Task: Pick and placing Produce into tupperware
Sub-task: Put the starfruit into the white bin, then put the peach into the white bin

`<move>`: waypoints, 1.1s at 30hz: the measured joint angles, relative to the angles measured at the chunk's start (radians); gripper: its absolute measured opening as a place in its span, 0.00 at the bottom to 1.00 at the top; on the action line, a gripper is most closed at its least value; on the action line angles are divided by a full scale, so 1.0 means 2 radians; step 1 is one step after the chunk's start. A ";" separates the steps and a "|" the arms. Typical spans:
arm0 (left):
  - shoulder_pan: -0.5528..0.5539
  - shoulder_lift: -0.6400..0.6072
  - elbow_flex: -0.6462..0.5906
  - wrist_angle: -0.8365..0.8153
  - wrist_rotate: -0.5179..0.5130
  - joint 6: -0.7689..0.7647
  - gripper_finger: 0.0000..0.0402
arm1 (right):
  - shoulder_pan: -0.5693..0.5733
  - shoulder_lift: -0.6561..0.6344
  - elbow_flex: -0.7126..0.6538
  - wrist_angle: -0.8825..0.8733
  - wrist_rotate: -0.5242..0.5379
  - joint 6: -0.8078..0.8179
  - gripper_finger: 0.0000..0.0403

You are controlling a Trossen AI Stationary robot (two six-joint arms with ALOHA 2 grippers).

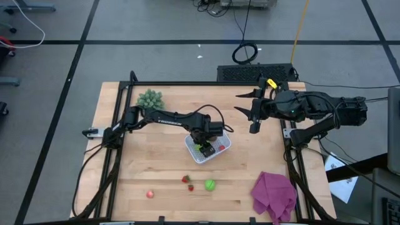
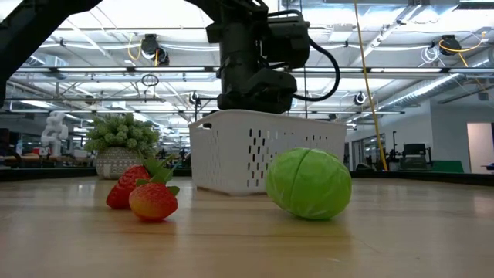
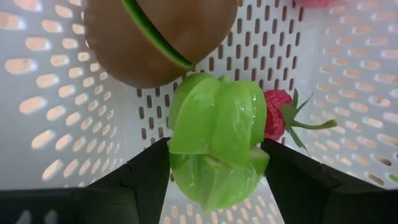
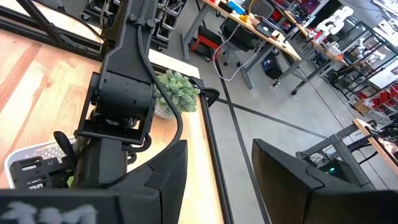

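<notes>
A: Where is the left gripper (image 1: pixel 203 148)?

B: Down inside the small white rectangular perforated plastic container (image 1: pixel 220 150), which sits near the middle of the pale wooden table (image 1: pixel 156 175). In the left wrist view its two dark fingers (image 3: pixel 134 186) are closed part-way against the sides of a glossy light-green lobed toy vegetable (image 3: pixel 214 143), holding it just above the container's slotted floor.

A: What else is in there?

B: A brown rounded piece with a green stripe (image 3: pixel 155 37) sits close above the green one, and a small pink-red berry with a green stem (image 3: pixel 277 115) lies just beside it, against the wall.

A: How tight is it around the container?

B: The rim encloses the gripper on all sides. Outside, the table is open toward its near edge, where a round green cabbage-like ball (image 1: pixel 210 185), two red strawberries (image 1: pixel 187 182) and a pink-red ball (image 1: pixel 150 194) lie well apart from the container. In the low view the cabbage stands in front of the container's wall.

A: And the corners?

B: A spiky green plant in a pot (image 1: pixel 150 99) at the far left, a crumpled purple cloth (image 1: pixel 275 195) at the near right edge.

A: The right gripper (image 1: pixel 252 112)?

B: Raised over the table's far right edge, fingers spread apart, holding nothing.
</notes>
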 joint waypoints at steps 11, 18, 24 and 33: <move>0.000 0.000 0.000 0.001 0.004 0.005 0.74 | 0.000 0.000 0.000 -0.001 0.000 0.000 0.42; -0.001 -0.001 0.000 0.000 0.004 -0.004 0.84 | 0.000 0.000 0.000 -0.001 0.000 0.000 0.42; -0.002 -0.002 0.000 0.000 0.004 -0.004 0.85 | 0.000 0.000 0.000 -0.001 0.000 0.000 0.42; -0.002 -0.019 0.005 -0.007 0.004 -0.019 0.85 | 0.000 0.000 -0.007 0.003 0.000 0.000 0.42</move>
